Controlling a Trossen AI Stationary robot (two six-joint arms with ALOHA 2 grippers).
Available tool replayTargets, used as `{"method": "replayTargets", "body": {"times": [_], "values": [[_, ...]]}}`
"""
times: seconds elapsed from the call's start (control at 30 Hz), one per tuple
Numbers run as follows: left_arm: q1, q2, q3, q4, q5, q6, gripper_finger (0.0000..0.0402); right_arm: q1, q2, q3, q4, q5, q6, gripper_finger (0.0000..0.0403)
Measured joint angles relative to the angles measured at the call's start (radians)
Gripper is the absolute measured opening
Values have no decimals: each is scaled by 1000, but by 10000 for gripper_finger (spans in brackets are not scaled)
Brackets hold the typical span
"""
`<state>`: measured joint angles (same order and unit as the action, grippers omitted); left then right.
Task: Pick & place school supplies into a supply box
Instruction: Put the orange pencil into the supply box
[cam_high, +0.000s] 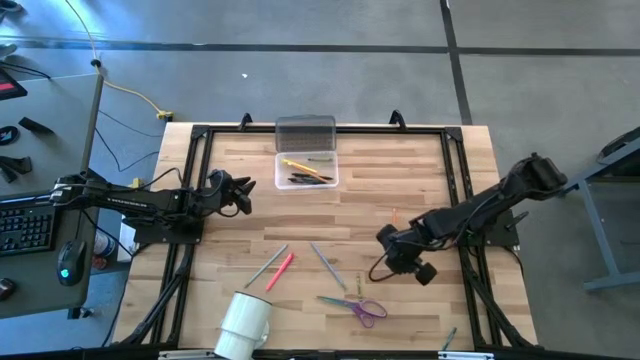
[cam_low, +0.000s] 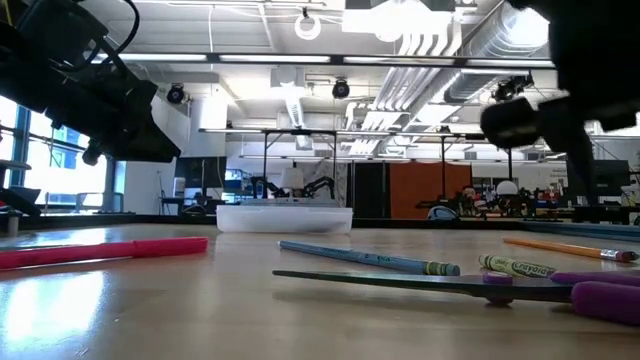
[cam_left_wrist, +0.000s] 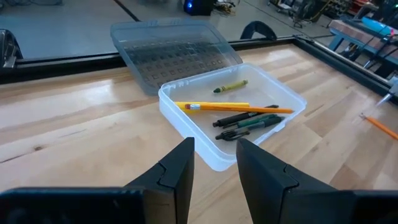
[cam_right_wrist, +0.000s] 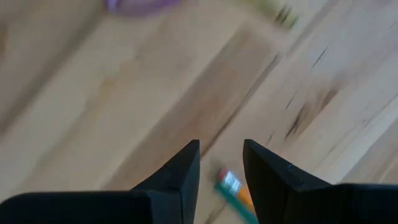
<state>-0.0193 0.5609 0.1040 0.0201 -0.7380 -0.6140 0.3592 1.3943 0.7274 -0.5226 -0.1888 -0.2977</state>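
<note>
The clear supply box (cam_high: 306, 170) stands near the table's far edge with its ribbed grey lid (cam_high: 305, 132) folded back. It holds a yellow pencil (cam_left_wrist: 214, 106), a green crayon and black pens. My left gripper (cam_high: 243, 190) hovers open to the left of the box, pointing at it. My right gripper (cam_high: 385, 240) is open above the table right of centre. Between its fingers shows a pencil end (cam_right_wrist: 233, 185), orange with a green band, which they do not touch. Loose on the table lie a pink pen (cam_high: 280, 270), grey pencils (cam_high: 325, 262) and purple scissors (cam_high: 358, 306).
A white cup (cam_high: 245, 322) lies on its side at the near edge. A black frame (cam_high: 455, 160) runs round the tabletop. Another pencil (cam_high: 450, 340) lies at the near right corner. In the low view the scissors (cam_low: 500, 288) and a crayon (cam_low: 520, 266) lie closest.
</note>
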Motion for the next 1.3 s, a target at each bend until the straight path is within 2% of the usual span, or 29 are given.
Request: {"method": "replayTargets", "body": {"times": [0.13, 0.33, 0.5, 0.67, 0.9, 1.13, 1.23, 1.3], "values": [[0, 0, 0, 0, -3, -32, 156, 20, -16, -77, 13, 30, -44, 107], [0, 0, 0, 8, -12, -76, 156, 35, -15, -180, 113, 140, -123, 107], [0, 0, 0, 46, -18, -76, 156, 29, -20, -250, 267, 132, -217, 107], [0, 0, 0, 48, -77, -76, 156, 3, -21, -307, 410, 121, -256, 107], [0, 0, 0, 47, -119, -76, 156, -6, -9, -282, 535, 154, -208, 107], [0, 0, 0, 45, -121, -75, 156, -7, -12, -219, 540, 222, -208, 107], [0, 0, 0, 45, -121, -75, 156, -18, -12, -220, 532, 203, -208, 107], [0, 0, 0, 44, -121, -74, 156, -37, -12, -232, 524, 138, -206, 107]]}}
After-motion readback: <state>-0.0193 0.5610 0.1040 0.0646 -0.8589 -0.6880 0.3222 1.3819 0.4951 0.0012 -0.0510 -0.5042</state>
